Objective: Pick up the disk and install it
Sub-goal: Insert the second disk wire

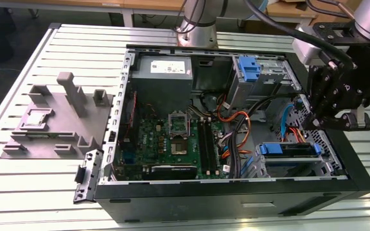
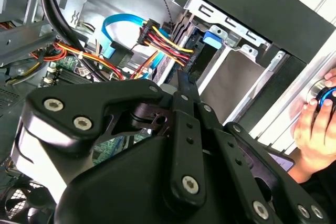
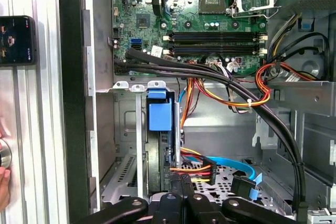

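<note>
Gripper (image 3: 185, 179) is seen with fingers pressed together, nothing pinched, just beside the disk (image 3: 159, 116), which is seated edge-on in the case's (image 1: 236, 204) bay.

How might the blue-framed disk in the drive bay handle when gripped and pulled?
The disk looks rigid, a hard blue frame standing edge-on, so it probably won't flex. Held between the metal bay walls, it would likely slide straight rather than tip. Its smooth plastic may be slippery.

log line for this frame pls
gripper: over drive bay, inside case, fingers together | disk: edge-on in bay slot, blue carrier tab showing | case: open | hand: beside case
</note>
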You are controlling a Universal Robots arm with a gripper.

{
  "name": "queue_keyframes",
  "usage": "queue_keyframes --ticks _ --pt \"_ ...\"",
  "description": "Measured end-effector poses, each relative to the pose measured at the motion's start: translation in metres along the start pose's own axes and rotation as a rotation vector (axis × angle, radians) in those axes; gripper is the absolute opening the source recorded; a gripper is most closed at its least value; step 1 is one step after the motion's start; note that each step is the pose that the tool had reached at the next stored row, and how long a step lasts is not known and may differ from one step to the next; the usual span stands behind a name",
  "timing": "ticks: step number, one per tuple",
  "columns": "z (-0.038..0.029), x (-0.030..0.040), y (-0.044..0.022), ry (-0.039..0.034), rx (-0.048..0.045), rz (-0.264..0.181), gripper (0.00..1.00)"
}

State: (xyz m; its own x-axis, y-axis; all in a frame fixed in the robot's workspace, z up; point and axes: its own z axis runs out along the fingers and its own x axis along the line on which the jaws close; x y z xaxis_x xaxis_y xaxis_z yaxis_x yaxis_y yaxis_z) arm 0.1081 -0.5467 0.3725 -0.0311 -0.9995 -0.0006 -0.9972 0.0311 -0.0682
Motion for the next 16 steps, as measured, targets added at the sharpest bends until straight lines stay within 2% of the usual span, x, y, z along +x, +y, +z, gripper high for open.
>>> queue_keyframes --ticks 7,12,16 --pt "-0.0057 -0.0126 0.0000 -0.0002 0.0000 0.000 0.10" --pt "-0.0142 -0.0194 -0.0004 -0.0004 0.0000 0.000 0.10" --pt "-0.0165 -0.0301 -0.0001 -0.0004 0.0000 0.000 0.10"
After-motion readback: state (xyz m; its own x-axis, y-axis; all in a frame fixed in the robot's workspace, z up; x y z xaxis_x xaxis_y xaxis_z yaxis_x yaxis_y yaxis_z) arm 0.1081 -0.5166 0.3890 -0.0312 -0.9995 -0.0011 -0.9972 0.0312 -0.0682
